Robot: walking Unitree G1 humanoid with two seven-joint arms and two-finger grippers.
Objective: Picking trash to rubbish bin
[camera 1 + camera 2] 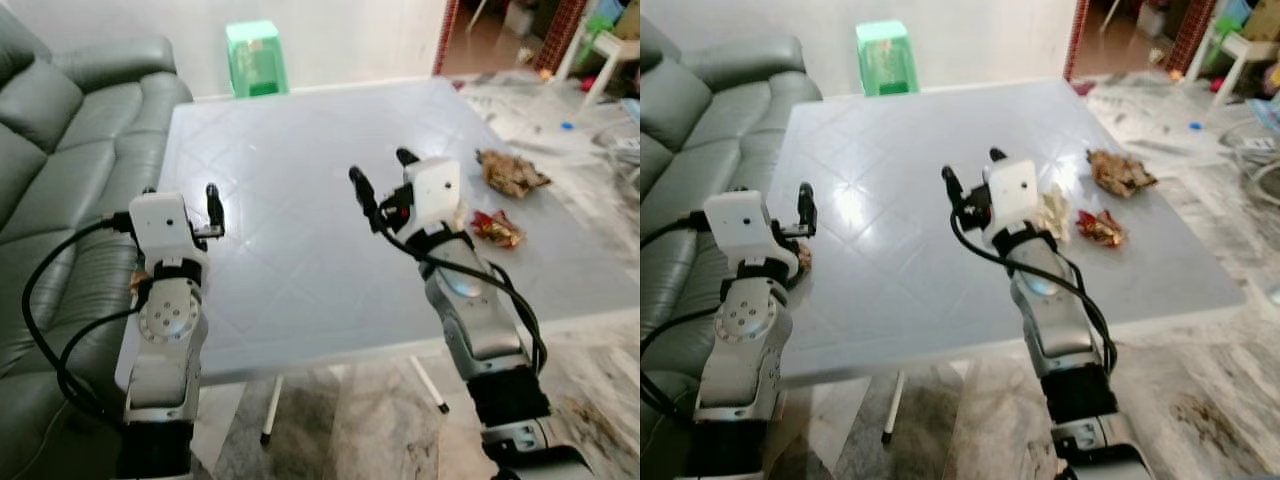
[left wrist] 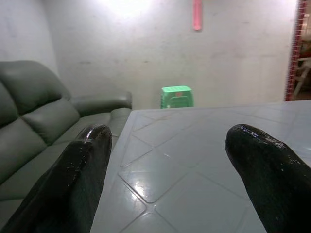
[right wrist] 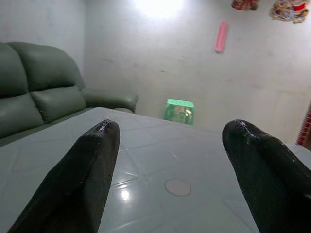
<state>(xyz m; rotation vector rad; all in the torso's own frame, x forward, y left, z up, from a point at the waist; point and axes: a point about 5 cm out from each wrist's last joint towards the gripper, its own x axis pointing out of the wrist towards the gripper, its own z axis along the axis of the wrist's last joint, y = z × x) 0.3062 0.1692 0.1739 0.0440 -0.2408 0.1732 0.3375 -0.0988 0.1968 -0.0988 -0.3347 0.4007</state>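
Domestic living room. Indicators: a grey plastic table (image 1: 300, 250) at centre; a grey leather sofa (image 1: 60, 150) beside the table; a green plastic stool (image 1: 256, 58) beyond the table, against the plain wall (image 2: 146, 48); marble-patterned floor (image 1: 350, 420) beneath the table.

head pair: high, looking forward and down over table (image 1: 300, 250) | wrist cams: low, near table surface, facing wall | all four views share: table, green stool (image 2: 177, 96), sofa (image 3: 43, 92)

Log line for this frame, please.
left gripper: open, empty, table's left edge | right gripper: open, empty, over table | brown trash, red wrapper: on table, unpicked
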